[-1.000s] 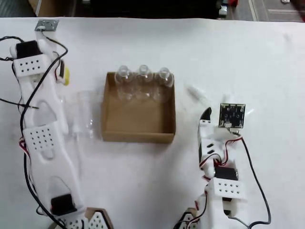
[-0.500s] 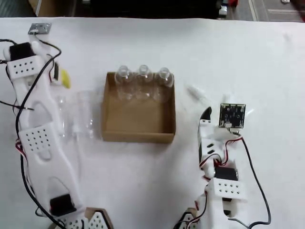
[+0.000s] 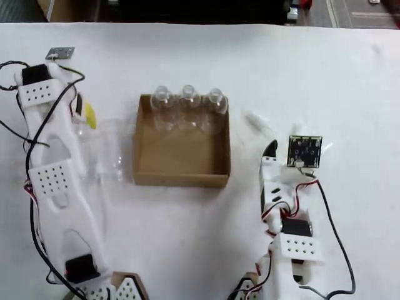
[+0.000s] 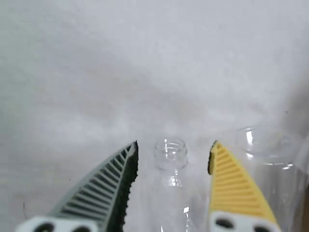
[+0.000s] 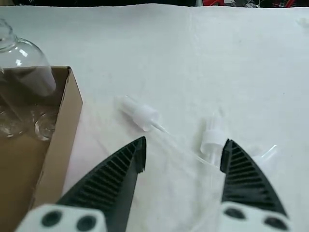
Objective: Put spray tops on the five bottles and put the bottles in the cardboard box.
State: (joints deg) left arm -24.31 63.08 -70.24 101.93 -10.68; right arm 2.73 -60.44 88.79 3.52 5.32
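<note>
Three bottles (image 3: pixel 187 107) stand along the far wall of the cardboard box (image 3: pixel 181 178); the near part of its floor is free. Ahead of the right tool (image 5: pixel 182 145), two spray tops (image 5: pixel 140 113) lie apart on the table (image 3: pixel 325 75), with bare table between them.

I can read no text from here, cardboard box (image 3: pixel 181 177) plain, bottles (image 3: pixel 187 107) unlabelled, no numbers or signs
</note>
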